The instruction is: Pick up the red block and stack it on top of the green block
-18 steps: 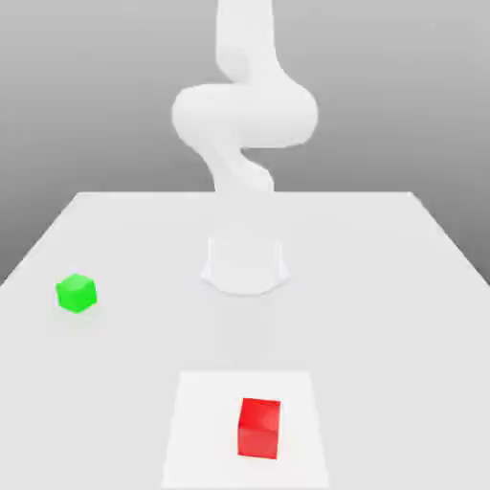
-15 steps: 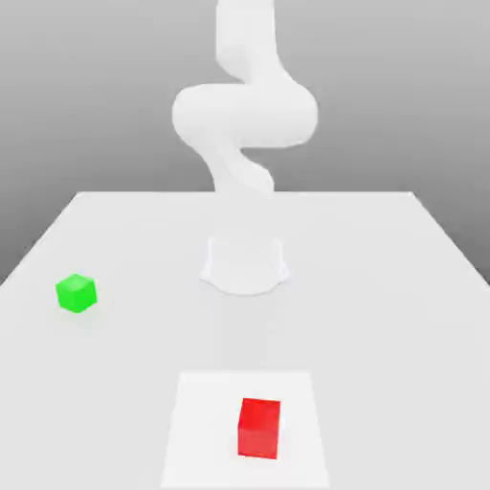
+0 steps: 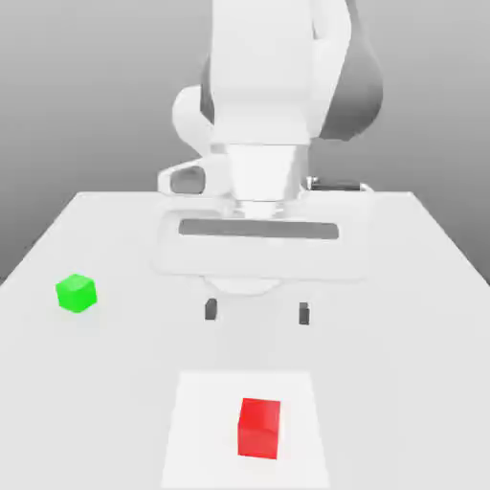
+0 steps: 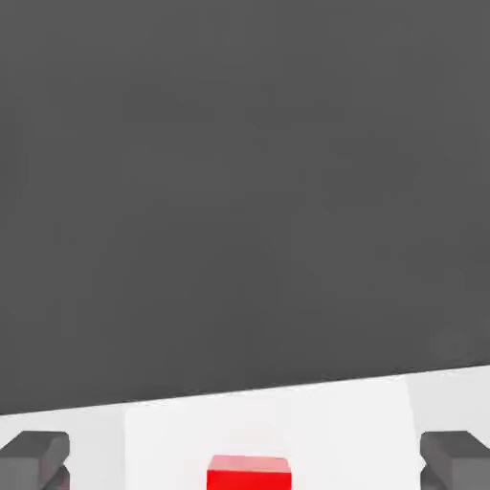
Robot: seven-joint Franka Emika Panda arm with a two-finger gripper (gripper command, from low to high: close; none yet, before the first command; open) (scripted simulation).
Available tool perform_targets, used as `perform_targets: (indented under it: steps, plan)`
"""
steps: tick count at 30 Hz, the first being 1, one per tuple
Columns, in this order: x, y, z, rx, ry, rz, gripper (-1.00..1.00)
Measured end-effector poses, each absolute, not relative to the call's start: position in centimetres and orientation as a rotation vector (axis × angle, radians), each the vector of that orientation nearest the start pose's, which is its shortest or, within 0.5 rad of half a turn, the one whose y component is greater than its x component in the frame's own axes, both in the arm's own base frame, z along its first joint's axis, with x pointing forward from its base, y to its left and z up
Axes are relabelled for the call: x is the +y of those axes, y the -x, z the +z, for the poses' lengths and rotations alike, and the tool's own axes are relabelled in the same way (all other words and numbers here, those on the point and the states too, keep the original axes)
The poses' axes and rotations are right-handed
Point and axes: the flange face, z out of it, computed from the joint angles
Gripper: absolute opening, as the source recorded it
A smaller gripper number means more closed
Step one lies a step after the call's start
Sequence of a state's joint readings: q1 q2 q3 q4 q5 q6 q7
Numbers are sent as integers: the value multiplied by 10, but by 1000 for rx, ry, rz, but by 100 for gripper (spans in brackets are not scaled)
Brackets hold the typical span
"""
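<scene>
Red block (image 3: 259, 428) rests on a pale square patch (image 3: 201, 431) at the near edge of the table (image 3: 402, 287). Green block (image 3: 77, 293) sits well apart, toward the exterior view's left. Gripper (image 3: 256, 312) hangs above the table, fingers (image 3: 211, 309) spread wide, holding nothing.

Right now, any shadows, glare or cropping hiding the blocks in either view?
Exterior view: flat, even light, no glare; red block and green block both fully visible, only faint shading beneath them, with the open gripper clear of both. Hand view: red block cropped by the frame edge; green block absent.
</scene>
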State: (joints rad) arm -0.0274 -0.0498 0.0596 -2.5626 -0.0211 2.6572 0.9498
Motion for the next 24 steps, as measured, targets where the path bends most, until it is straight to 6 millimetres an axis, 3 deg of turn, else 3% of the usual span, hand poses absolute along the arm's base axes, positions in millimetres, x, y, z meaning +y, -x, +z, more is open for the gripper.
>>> perform_targets:
  steps: [4,9,10,17,22,23,24]
  plan:
    - [18,-440,222,1386,2808,-36,0]
    - [19,-435,159,1397,2813,-1,0]
    - [19,-434,150,1397,2814,0,-100]
    - [19,-434,148,1397,2814,-1,-100]
    - [19,-434,198,1397,2814,-1,-100]
    - [8,-433,207,1410,2811,-4,-100]
    - [-17,-429,212,1446,2802,-11,-100]
